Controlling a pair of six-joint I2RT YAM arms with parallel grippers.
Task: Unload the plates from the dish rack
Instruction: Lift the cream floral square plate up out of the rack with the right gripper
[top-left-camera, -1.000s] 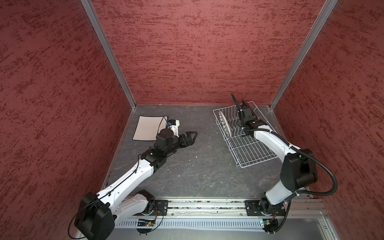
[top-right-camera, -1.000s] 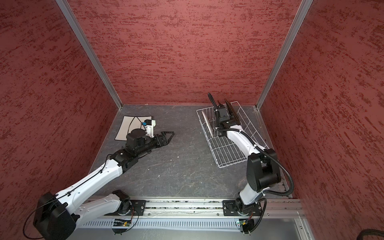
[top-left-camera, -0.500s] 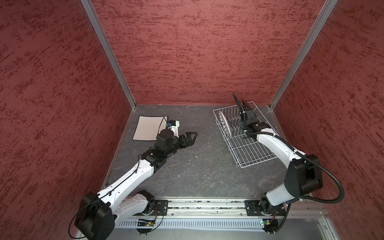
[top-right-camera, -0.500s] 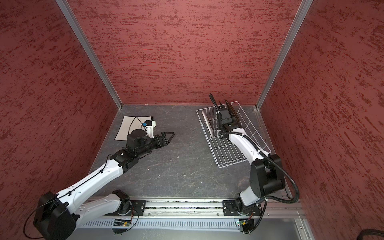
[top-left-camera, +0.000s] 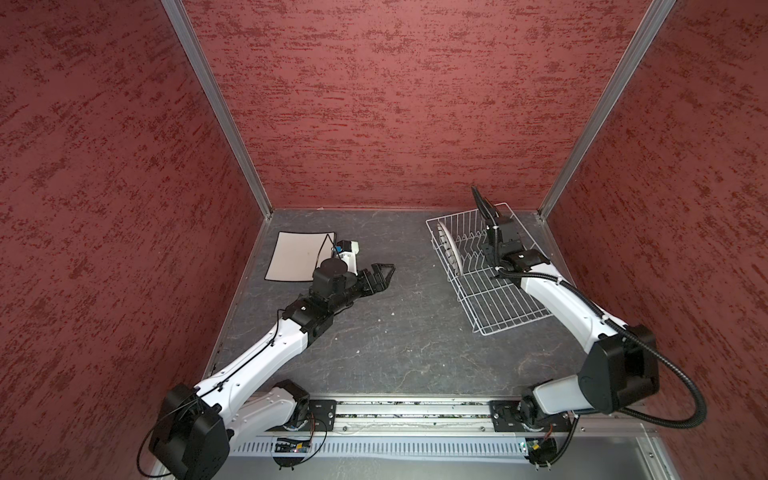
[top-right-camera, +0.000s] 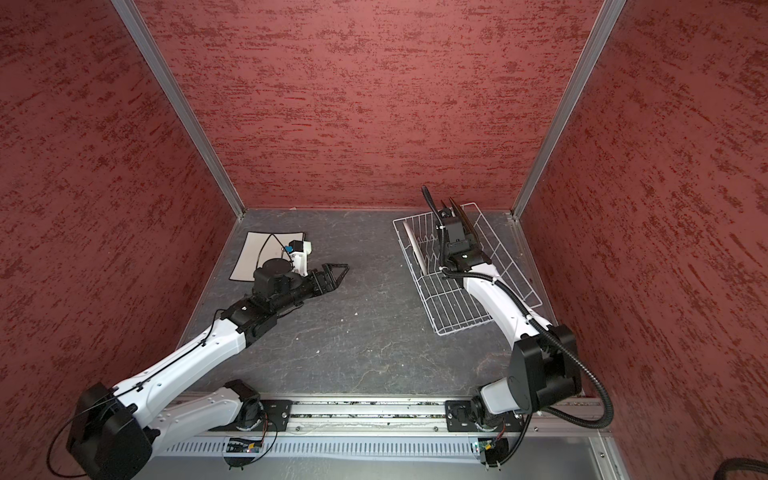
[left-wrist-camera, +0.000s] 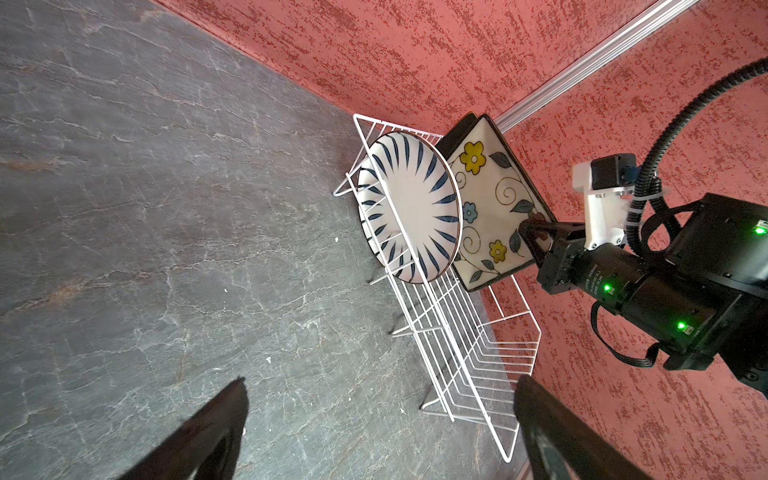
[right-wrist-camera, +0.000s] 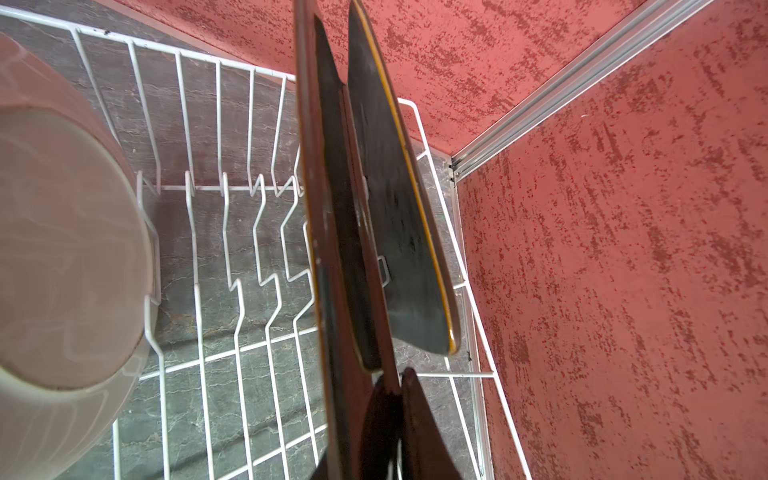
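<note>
dish rack (top-left-camera: 486, 307) lies near-to-far, floral plate (left-wrist-camera: 490, 199) on edge along it.

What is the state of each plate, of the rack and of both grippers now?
dish rack: upright on the table.
cream square plate: lying flat on the table, outside the dish rack.
round streaked plate: standing on edge in the dish rack.
floral plate: on edge, clamped at its rim.
dark plate: on edge next to the floral plate, not gripped.
right gripper: shut on the floral plate.
left gripper: open, empty.
</note>
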